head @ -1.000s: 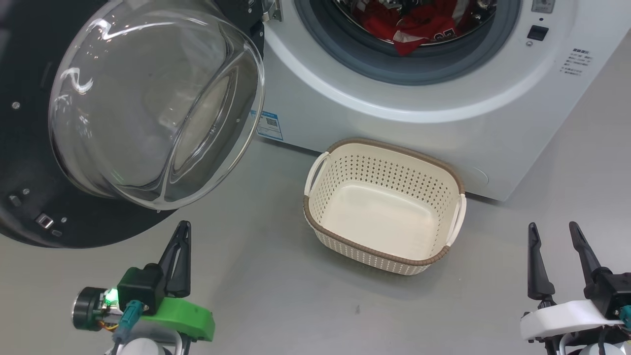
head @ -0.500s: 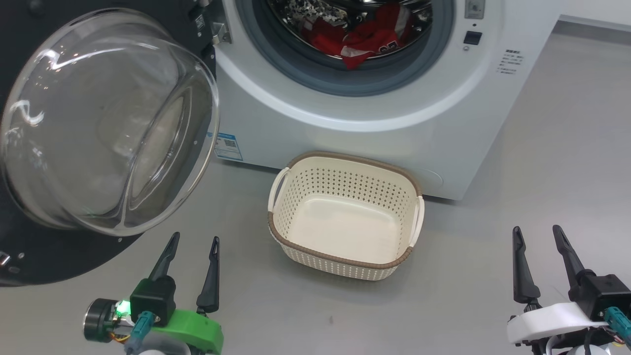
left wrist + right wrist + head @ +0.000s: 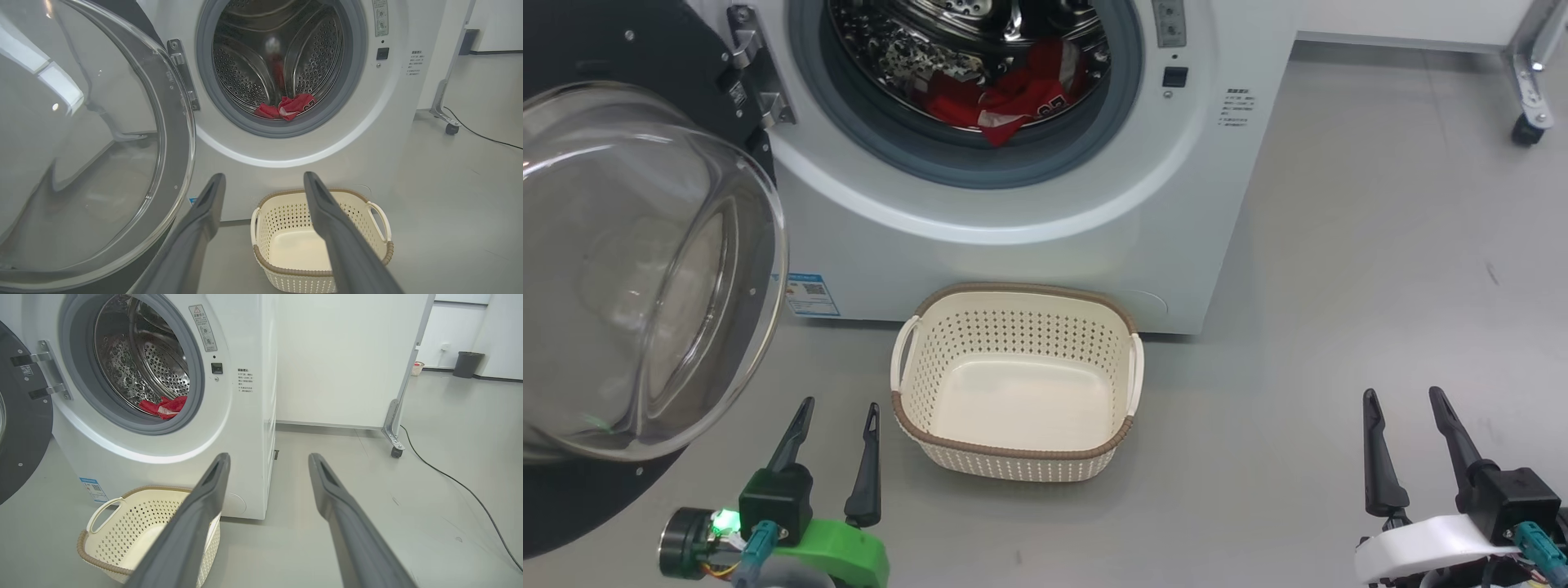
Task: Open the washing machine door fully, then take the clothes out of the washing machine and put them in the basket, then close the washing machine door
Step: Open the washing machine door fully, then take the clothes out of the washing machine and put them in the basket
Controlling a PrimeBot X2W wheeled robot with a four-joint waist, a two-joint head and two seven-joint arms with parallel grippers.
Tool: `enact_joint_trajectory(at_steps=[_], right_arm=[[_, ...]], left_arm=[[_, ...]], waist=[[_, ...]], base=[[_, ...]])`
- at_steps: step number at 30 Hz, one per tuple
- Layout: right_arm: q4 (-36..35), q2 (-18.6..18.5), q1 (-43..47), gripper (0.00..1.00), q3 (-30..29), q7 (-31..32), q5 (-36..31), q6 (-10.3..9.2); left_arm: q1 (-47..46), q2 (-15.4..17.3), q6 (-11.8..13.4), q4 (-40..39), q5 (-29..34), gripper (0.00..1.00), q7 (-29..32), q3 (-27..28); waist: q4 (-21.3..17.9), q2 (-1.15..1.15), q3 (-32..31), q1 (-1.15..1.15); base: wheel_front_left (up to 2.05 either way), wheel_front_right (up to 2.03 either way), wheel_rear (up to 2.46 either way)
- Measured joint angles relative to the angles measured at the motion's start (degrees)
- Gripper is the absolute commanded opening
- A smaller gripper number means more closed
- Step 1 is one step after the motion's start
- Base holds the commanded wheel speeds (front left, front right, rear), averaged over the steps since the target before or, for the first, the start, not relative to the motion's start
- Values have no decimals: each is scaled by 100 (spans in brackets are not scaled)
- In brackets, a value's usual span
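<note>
The white washing machine [image 3: 1029, 220] fills the top of the head view, its door [image 3: 637, 269] swung wide open to the left with the glass bowl bulging toward me. Red clothes [image 3: 1005, 94] lie at the bottom of the steel drum, also seen as the clothes [image 3: 288, 108] and the clothes [image 3: 165, 407]. The cream basket [image 3: 915, 412] stands empty on the floor in front of the washer. My left gripper [image 3: 837, 408] is open beside the basket's left end, holding nothing. My right gripper [image 3: 1403, 394] is open over bare floor at the lower right, empty.
Grey floor [image 3: 1380, 261] spreads to the right of the washer. A frame leg with a caster [image 3: 1525, 131] stands at the far right, and a black cable [image 3: 453, 482] runs across the floor. A dark bin [image 3: 468, 364] sits far back.
My left gripper went from shut to open. The head camera has turned, so washer, door and basket have slid left and down in the picture.
</note>
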Motion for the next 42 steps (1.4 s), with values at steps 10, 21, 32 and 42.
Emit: enact_joint_trajectory(at_steps=[10, 21, 32, 42], right_arm=[[-127, 37, 112, 100, -23, 0, 1, -78], [-229, 60, 259, 100, -112, 0, 38, -130], [-281, 69, 318, 100, -85, 0, 51, -130], [-293, 80, 320, 100, -78, 0, 56, -135]], left_arm=[[33, 4, 54, 29, 3, 100, 43, 8], [34, 8, 56, 68, 48, 100, 175, -94], [33, 8, 59, 67, 48, 100, 192, -93], [31, 12, 99, 60, 47, 100, 200, -137]], waist=[[-520, 0, -131, 0], [-637, 0, -240, 0], [-544, 0, -269, 0], [-488, 0, -293, 0]], base=[[0, 0, 0], [0, 0, 0], [0, 0, 0], [3, -3, 0]])
